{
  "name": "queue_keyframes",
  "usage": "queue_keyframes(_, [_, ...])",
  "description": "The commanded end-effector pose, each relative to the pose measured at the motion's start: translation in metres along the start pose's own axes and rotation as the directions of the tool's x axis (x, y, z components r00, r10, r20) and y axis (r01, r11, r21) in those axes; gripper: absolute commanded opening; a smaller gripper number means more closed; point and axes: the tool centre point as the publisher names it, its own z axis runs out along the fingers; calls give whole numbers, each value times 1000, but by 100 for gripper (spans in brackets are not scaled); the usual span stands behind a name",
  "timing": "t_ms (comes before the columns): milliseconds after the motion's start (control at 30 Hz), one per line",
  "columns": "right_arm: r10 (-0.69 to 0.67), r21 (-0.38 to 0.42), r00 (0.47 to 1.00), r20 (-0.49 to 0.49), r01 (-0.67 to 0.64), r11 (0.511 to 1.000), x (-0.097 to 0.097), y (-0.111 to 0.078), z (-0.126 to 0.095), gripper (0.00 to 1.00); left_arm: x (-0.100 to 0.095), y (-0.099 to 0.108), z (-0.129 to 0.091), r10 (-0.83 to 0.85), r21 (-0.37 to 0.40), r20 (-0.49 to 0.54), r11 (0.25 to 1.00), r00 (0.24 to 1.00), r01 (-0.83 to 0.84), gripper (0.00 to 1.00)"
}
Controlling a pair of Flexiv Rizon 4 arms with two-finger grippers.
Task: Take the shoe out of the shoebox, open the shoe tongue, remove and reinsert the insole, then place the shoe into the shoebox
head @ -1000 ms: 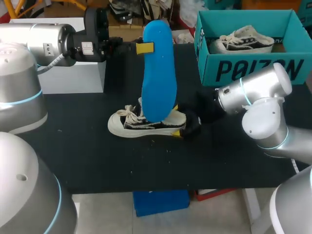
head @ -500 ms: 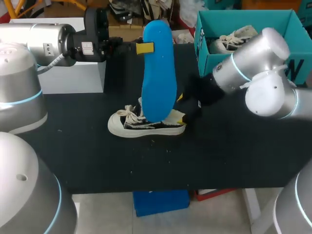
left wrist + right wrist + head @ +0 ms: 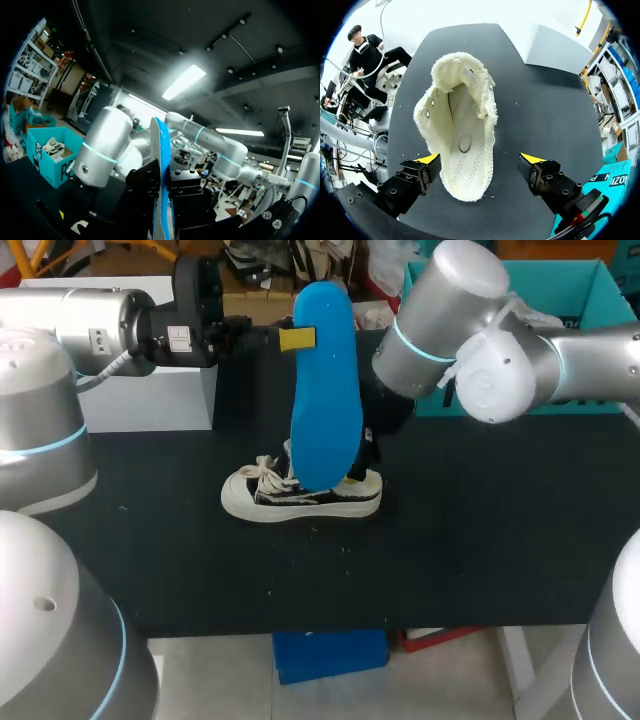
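left gripper (image 3: 165, 181) clamps insole (image 3: 325, 390) | right gripper (image 3: 481, 160) wide open over shoe (image 3: 461, 120)

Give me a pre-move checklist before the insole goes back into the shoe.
1. Insole secured: ok. The left gripper is shut on the blue insole, which is held upright over the shoe.
2. Shoe upright: ok. The shoe rests on its sole on the table.
3. Shoe opening free: ok. The right wrist view shows nothing inside.
4. Shoe steadied: not ok. The right gripper is open, with a finger on either side of the heel and no grip.
5. Insole's lower end lined up with the opening: cannot tell. In the head view it overlaps the shoe and depth is unclear.
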Motion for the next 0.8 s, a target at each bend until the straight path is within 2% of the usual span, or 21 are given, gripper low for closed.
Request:
queue_keyframes(33, [2,357,1000,5,-3,934,-3,11,6,100,-1,1,2,2,1,3,1000,1000,-2,0])
queue_keyframes(300, [0,398,1000,16,-6,918,-5,17,5,100,-1,1,2,2,1,3,1000,1000,-2,0])
queue_keyframes(800, [-25,387,1000,0,23,922,-12,27,14,100,-1,1,2,2,1,3,1000,1000,-2,0])
